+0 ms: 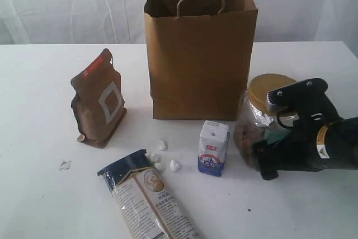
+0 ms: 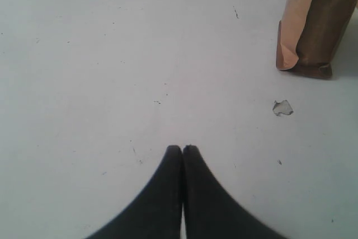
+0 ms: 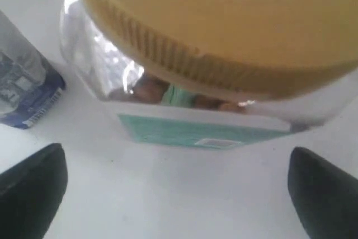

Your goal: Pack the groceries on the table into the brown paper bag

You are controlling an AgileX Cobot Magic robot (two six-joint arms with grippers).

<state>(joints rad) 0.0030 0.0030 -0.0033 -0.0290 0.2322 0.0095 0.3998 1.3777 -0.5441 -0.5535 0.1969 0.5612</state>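
Now I am holding the right gripper [image 3: 176, 163] wide open and empty before the tan-lidded clear jar [image 3: 184, 43]; a shallow grip is risking slipping.

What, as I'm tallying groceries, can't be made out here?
Exterior view: brown paper bag, inside hidden by its front wall.
Exterior view: noodle packet, end cut by the bottom edge.
Exterior view: jar, partly behind the right arm.
Right wrist view: jar label, text blurred.
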